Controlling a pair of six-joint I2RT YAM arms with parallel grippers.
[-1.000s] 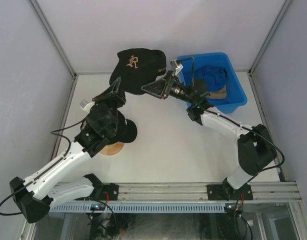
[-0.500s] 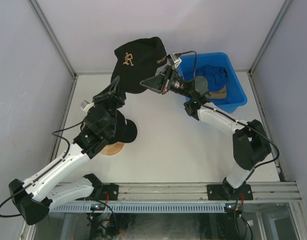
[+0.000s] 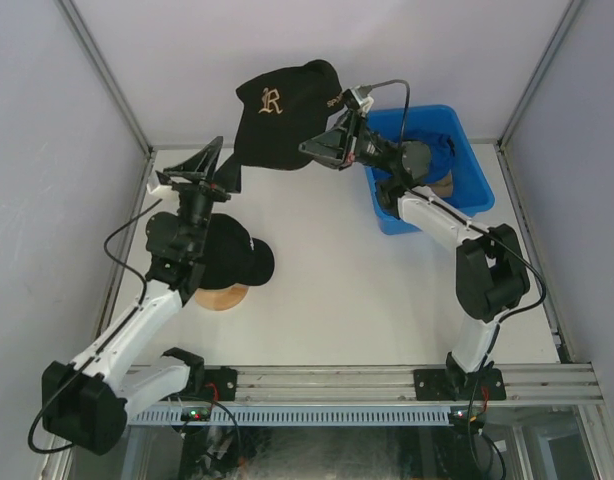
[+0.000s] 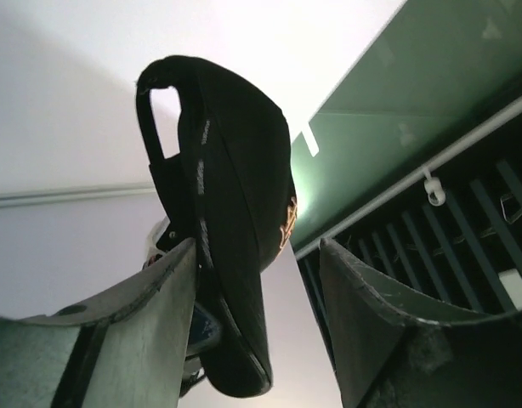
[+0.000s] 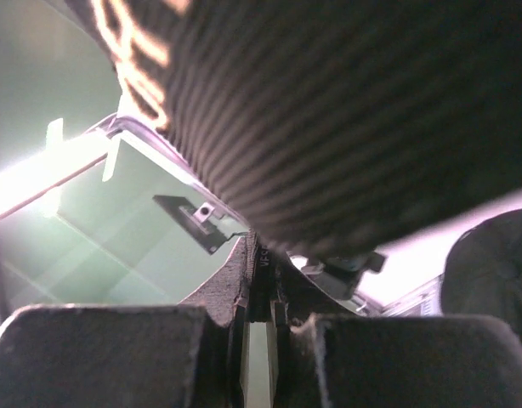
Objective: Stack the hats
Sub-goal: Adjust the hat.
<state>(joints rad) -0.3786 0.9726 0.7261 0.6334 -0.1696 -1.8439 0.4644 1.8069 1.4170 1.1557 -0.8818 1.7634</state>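
Note:
A black hat [image 3: 287, 105] with a gold letter on its front hangs in the air above the table's far edge. My right gripper [image 3: 319, 150] is shut on the hat's rim [image 5: 263, 274], and the crown [image 5: 354, 110] fills the right wrist view. My left gripper [image 3: 209, 165] stands open just left of that hat. In the left wrist view the hat [image 4: 231, 195] hangs beyond the parted fingers [image 4: 150, 331], close to the left one. A second black hat [image 3: 235, 260] sits on the round wooden stand [image 3: 222, 298]. A blue hat [image 3: 434, 150] and a tan hat [image 3: 443, 186] lie in the bin.
The blue plastic bin [image 3: 477, 195] stands at the table's back right, under my right forearm. White walls with metal frame posts [image 3: 107, 85] close in the table at the back and sides. The wooden stand is close to my left arm's wrist.
My left gripper opened, let go of the raised black hat and drew back to the left. My right gripper shut on the hat's rim and carried it slightly up and right.

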